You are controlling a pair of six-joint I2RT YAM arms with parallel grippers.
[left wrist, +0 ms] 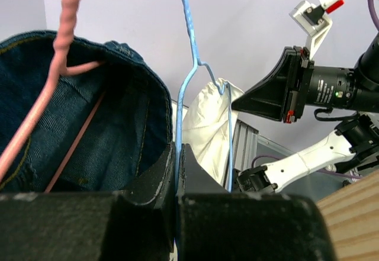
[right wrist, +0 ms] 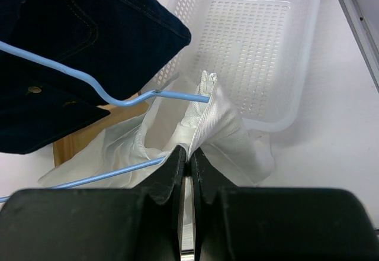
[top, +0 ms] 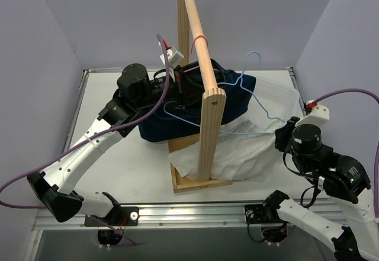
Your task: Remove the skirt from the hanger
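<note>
Two grips: left fingers [left wrist: 151, 184] pinched on the blue hanger [left wrist: 191, 36], right fingers [right wrist: 169, 181] pinched on the white skirt [right wrist: 208, 125].

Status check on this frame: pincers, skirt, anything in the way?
Left pincer shut on blue hanger. Right pincer shut on white skirt; skirt not yet off hanger. Dark denim garment hangs right against the hanger.

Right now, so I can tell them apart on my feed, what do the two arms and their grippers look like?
Both arms match: white links between black cylindrical joints. The left arm trails a purple cable. The right arm has its own purple cable and a white bracket with a red plug. The left gripper and right gripper have blocky matte-black fingers.
</note>
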